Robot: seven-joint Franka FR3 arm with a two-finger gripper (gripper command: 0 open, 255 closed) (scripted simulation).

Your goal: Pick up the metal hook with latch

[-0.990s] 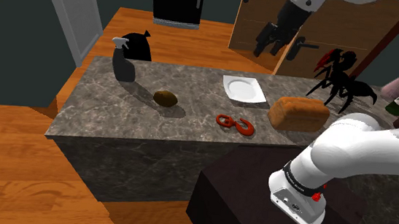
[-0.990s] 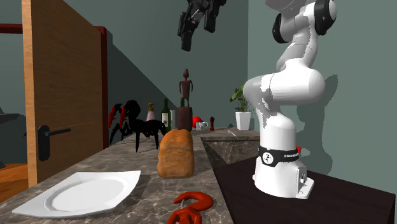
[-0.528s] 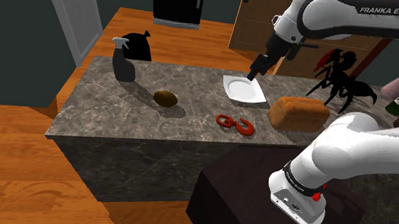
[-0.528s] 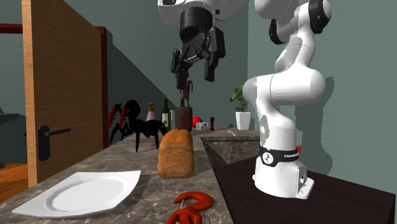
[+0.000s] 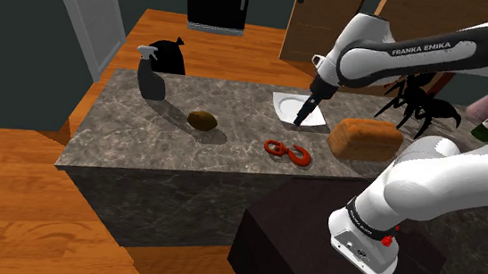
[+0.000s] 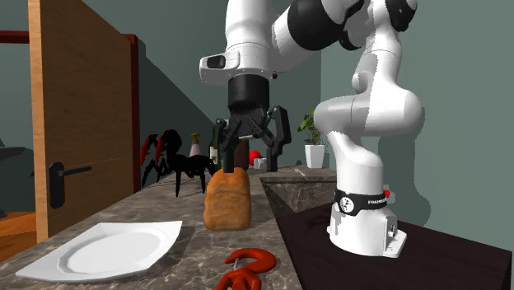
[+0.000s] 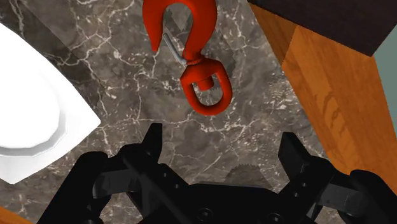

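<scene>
Red metal hook with latch [image 7: 193, 63], flat on the marbled counter [image 7: 95, 63].
It is seen beyond the parted fingers [image 7: 151, 145] of the black gripper [image 7: 221, 141], long axis running away, ring end nearest.

We see a floor [image 5: 14, 194] of warm orange-brown boards around a worktop [image 5: 134, 145] of dark veined stone. In the shoulder view the walls [image 5: 16, 60] are dark grey-green. A pale panelled door [image 5: 91, 12] stands at eleven o'clock, a tall black cabinet [image 5: 217, 4] (we cannot tell what kind) at twelve, and a brown wooden door [image 5: 309, 25] at one. In the second exterior view that wooden door, with its black handle [image 6: 70, 171], stands at nine o'clock against a wall crossed by dark diagonal shadow.
</scene>
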